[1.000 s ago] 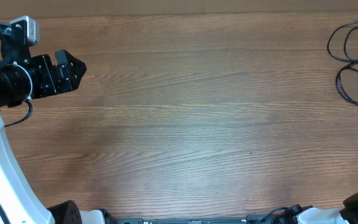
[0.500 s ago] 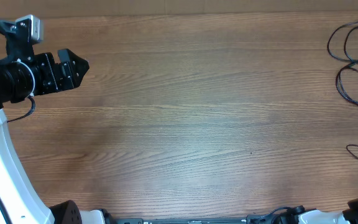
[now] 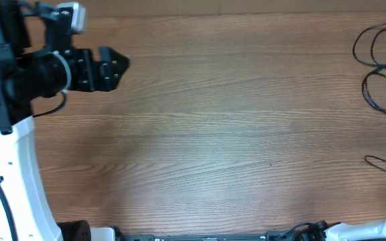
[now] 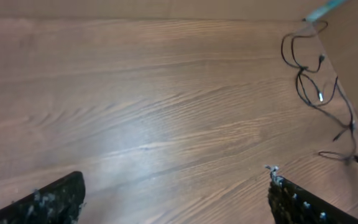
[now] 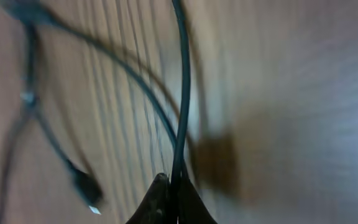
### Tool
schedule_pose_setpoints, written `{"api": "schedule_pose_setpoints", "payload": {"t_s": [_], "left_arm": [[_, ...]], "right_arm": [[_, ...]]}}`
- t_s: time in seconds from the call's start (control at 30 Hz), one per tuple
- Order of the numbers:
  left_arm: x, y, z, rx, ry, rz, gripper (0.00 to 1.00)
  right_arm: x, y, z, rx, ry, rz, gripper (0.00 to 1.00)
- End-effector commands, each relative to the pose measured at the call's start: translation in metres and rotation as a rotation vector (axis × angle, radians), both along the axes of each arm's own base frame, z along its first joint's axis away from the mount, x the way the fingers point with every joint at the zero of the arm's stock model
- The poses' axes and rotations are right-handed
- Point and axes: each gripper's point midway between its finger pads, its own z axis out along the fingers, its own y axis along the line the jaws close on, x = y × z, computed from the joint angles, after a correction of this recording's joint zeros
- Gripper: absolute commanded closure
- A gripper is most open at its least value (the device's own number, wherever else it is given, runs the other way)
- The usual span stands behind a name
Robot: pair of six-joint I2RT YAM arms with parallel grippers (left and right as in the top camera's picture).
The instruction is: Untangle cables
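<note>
Overhead: the left gripper (image 3: 116,67) hovers over the bare bench (image 3: 213,134), well apart from the cables (image 3: 379,73) at the right edge.
Left wrist: its fingers (image 4: 51,200) stand apart, ready to grasp.
Right wrist: the right gripper (image 5: 171,185) is clamped on one cable strand (image 5: 183,93), probably to lay it down.

Brown wood-grain table (image 3: 213,134)

The middle of the brown wood-grain tabletop (image 3: 233,134) is open passage; thin black looped cables (image 3: 379,73) crowd its right edge, the black left gripper (image 3: 116,69) its upper-left corner.
</note>
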Motion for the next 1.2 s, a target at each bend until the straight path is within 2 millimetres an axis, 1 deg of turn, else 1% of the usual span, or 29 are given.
{"api": "schedule_pose_setpoints", "payload": {"t_s": [0.0, 0.07, 0.13, 0.17, 0.2, 0.27, 0.37, 0.53, 0.57, 0.6, 0.63, 0.7, 0.8, 0.87, 0.97, 1.07, 1.1, 1.13, 1.17], "left_arm": [[0.002, -0.006, 0.004, 0.035, -0.017, 0.043, 0.04], [0.003, -0.010, 0.005, 0.034, -0.022, 0.044, 0.04], [0.004, -0.011, 0.006, 0.022, -0.021, 0.052, 0.12], [0.005, -0.011, 0.006, 0.018, -0.021, 0.057, 0.13], [0.005, -0.011, 0.007, 0.014, -0.023, 0.060, 0.14], [0.006, -0.011, 0.008, 0.012, -0.027, 0.061, 0.13], [0.007, -0.011, 0.008, 0.005, -0.024, 0.068, 0.13], [0.006, -0.011, 0.008, 0.005, -0.023, 0.068, 0.12], [0.006, -0.011, 0.008, 0.005, -0.023, 0.068, 0.11], [0.006, -0.011, 0.008, 0.007, -0.024, 0.068, 0.10], [0.007, -0.010, 0.008, 0.010, -0.025, 0.072, 0.09], [0.007, -0.009, 0.008, 0.017, -0.026, 0.079, 0.08], [0.008, -0.009, 0.008, 0.017, -0.028, 0.079, 0.06], [0.009, -0.009, 0.009, 0.017, -0.034, 0.079, 0.06], [0.014, -0.008, 0.015, 0.017, -0.067, 0.082, 0.05], [0.022, -0.008, 0.024, 0.015, -0.119, 0.087, 0.04], [0.025, -0.008, 0.027, 0.009, -0.136, 0.091, 0.04], [0.029, -0.008, 0.032, 0.002, -0.156, 0.094, 0.03], [0.031, -0.010, 0.035, 0.000, -0.173, 0.091, 0.02]], "right_arm": [[0.015, 0.003, -0.009, -0.017, 0.004, 0.068, 0.96], [0.015, -0.005, -0.006, -0.054, 0.013, 0.064, 0.96], [0.018, -0.013, -0.002, -0.091, -0.002, 0.066, 0.96], [0.020, -0.016, 0.000, -0.106, -0.014, 0.072, 0.96], [0.028, -0.019, 0.005, -0.125, -0.051, 0.098, 0.96], [0.044, -0.021, 0.014, -0.145, -0.113, 0.137, 0.96], [0.056, -0.023, 0.021, -0.169, -0.106, 0.161, 0.96], [0.059, -0.022, 0.022, -0.177, -0.071, 0.164, 0.96], [0.058, -0.020, 0.021, -0.167, -0.066, 0.164, 0.73], [0.056, -0.018, 0.021, -0.153, -0.057, 0.162, 0.17], [0.053, -0.017, 0.021, -0.140, -0.045, 0.155, 0.00], [0.048, -0.020, 0.032, -0.126, -0.035, 0.138, 0.00], [0.053, -0.023, 0.064, -0.144, -0.066, 0.145, 0.00], [0.063, -0.021, 0.089, -0.169, -0.105, 0.170, 0.00], [0.087, -0.005, 0.143, -0.247, -0.185, 0.244, 0.02], [0.118, 0.026, 0.205, -0.380, -0.249, 0.361, 0.02], [0.130, 0.043, 0.227, -0.420, -0.278, 0.413, 0.02], [0.146, 0.068, 0.254, -0.467, -0.323, 0.497, 0.01], [0.158, 0.087, 0.272, -0.499, -0.356, 0.565, 0.01]]}}
